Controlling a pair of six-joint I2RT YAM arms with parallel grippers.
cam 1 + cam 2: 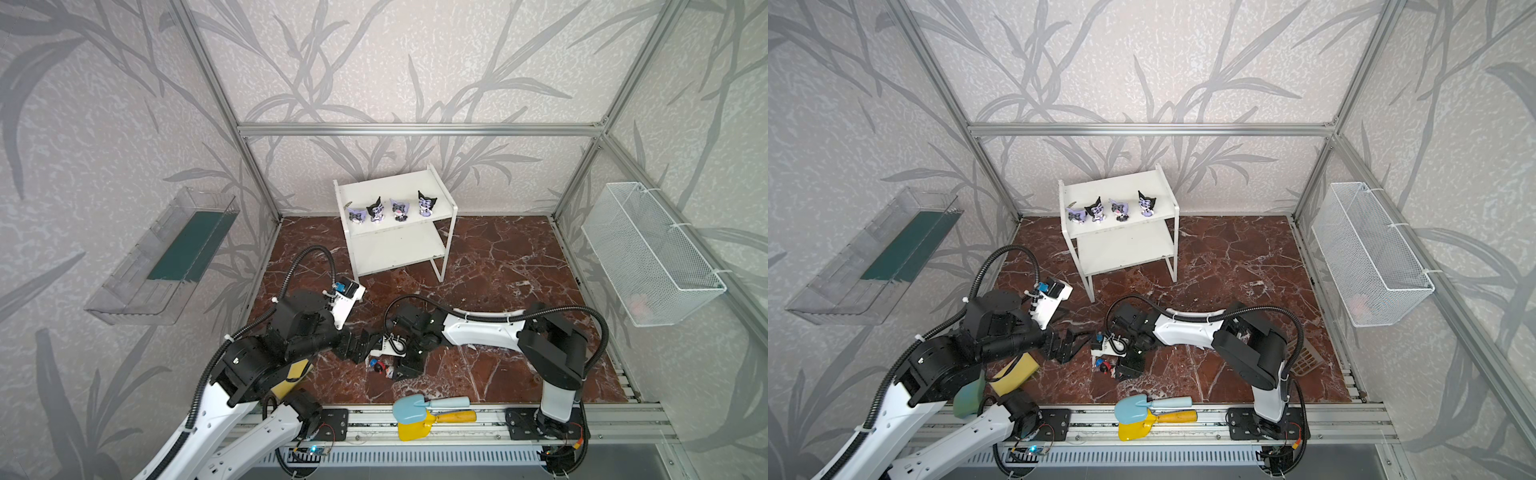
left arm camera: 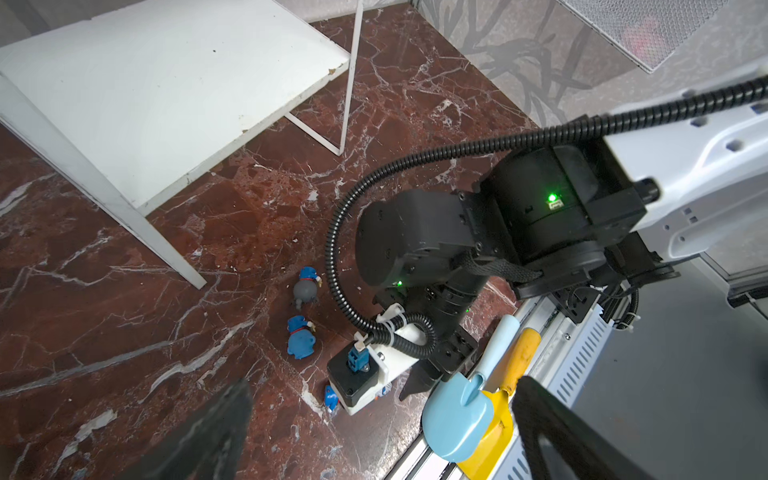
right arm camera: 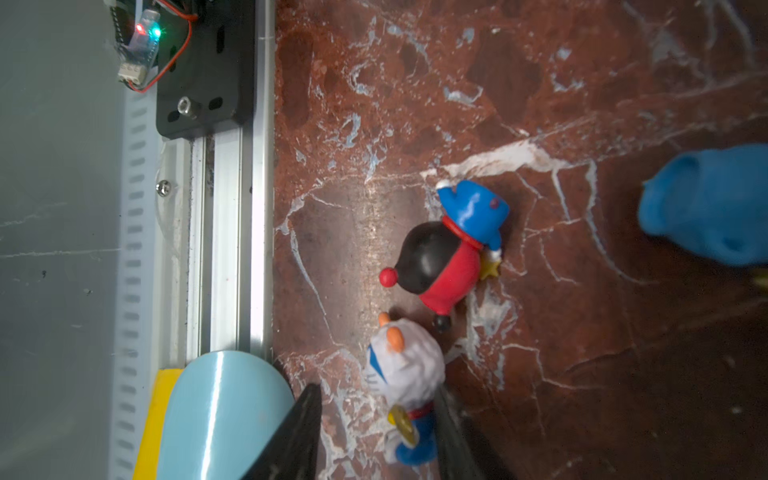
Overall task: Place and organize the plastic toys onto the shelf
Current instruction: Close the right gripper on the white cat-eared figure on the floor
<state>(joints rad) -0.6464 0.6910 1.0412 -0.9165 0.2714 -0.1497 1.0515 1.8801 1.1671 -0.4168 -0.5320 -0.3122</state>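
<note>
Four purple figurines [image 1: 399,210] are sitting on the shelf [image 1: 399,253] upper-centre, while four small toys [image 1: 379,365] are lying lower-centre, the right gripper [image 3: 378,390] straddling the white toy [image 3: 405,370] with jaws parted, the left gripper [image 1: 1069,345] gaping empty.

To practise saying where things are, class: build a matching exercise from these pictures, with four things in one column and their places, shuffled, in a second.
Things
1. purple figurines
2. white figurine
3. red figurine
4. blue shovel

Places
A. between the jaws of the right gripper
B. lying over the yellow shovel
C. on the top board of the shelf
D. on the marble floor, outside any jaws

Pairs: 1-C, 2-A, 3-D, 4-B
</note>
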